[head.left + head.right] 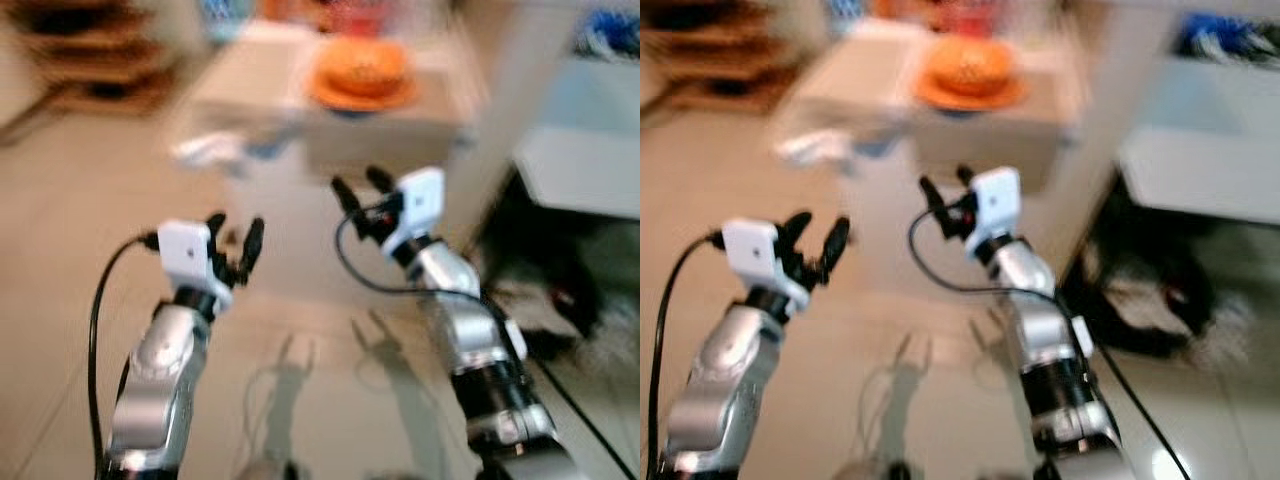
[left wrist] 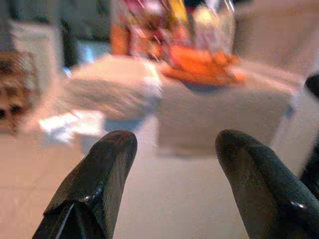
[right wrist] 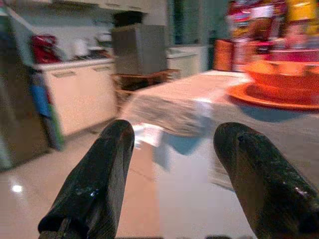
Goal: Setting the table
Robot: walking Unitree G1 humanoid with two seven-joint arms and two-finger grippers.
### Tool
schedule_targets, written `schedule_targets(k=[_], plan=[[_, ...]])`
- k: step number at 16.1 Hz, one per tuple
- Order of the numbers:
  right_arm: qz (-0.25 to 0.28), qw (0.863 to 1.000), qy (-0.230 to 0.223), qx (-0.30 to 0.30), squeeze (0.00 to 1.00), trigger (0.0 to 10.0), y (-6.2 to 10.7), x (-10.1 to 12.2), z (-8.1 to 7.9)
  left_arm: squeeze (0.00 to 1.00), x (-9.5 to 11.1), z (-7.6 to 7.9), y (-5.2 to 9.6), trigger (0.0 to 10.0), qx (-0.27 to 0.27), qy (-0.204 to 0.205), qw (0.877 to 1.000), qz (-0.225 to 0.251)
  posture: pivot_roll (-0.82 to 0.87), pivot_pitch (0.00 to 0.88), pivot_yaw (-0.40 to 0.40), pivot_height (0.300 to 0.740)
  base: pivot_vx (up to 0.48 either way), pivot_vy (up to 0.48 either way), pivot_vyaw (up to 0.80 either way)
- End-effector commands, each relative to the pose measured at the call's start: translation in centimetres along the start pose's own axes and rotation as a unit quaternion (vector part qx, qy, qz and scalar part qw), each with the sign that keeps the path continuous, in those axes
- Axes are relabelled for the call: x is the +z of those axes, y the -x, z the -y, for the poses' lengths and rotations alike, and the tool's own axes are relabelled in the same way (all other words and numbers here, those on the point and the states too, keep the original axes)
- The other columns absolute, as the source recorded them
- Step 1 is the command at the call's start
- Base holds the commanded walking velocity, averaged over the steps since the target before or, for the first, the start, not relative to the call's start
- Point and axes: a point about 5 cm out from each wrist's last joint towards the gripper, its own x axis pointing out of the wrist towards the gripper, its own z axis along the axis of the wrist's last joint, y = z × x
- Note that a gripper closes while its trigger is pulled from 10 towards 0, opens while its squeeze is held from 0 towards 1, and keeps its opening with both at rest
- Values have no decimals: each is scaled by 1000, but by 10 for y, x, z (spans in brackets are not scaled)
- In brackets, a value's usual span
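An orange bowl (image 1: 364, 62) sits on an orange plate (image 1: 360, 95) on a table with a pale cloth (image 1: 250, 80), ahead of me and blurred. The bowl (image 3: 284, 77) and plate (image 3: 271, 98) also appear in the right wrist view. My left gripper (image 1: 236, 243) is raised over the floor, open and holding nothing, its fingers (image 2: 97, 184) spread. My right gripper (image 1: 361, 190) is raised closer to the table's near edge, open too, with nothing between its fingers (image 3: 94, 184). Both are short of the table.
Colourful packages (image 3: 269, 20) stand at the back of the table. A white counter (image 1: 585, 150) with dark clutter under it lies to my right. Wooden shelving (image 1: 90, 60) is at the far left. Kitchen cabinets (image 3: 75, 94) show beyond. Pale floor tiles (image 1: 300, 380) lie below my arms.
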Motion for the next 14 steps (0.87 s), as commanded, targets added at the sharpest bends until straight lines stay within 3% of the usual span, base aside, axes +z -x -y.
schedule_targets(k=[1,5,9,10,12,14], plan=[[15,1000,-13,-2,0,10000,-6,13,1,0,13,2,-5,10000,-13,-7,1000,23,-45,70,4,740,480,0,0],[43,999,-11,-29,0,10000,-13,35,8,0,28,8,-9,10000,-35,-13,998,43,-49,73,5,740,480,0,300],[78,997,-1,-15,0,10000,-20,61,0,0,34,14,-10,10000,-51,-14,997,49,-47,78,7,740,480,0,0],[99,995,7,-13,0,10000,-23,77,-2,0,36,16,-11,10000,-58,-15,997,50,-50,78,8,740,480,0,0],[106,994,9,-13,0,10000,-25,83,-3,0,36,17,-11,10000,-61,-15,997,51,-50,78,8,740,480,0,0],[134,991,26,-17,0,10000,-30,110,-3,0,40,21,-13,10000,-73,-18,996,55,-55,79,8,740,480,0,0]])
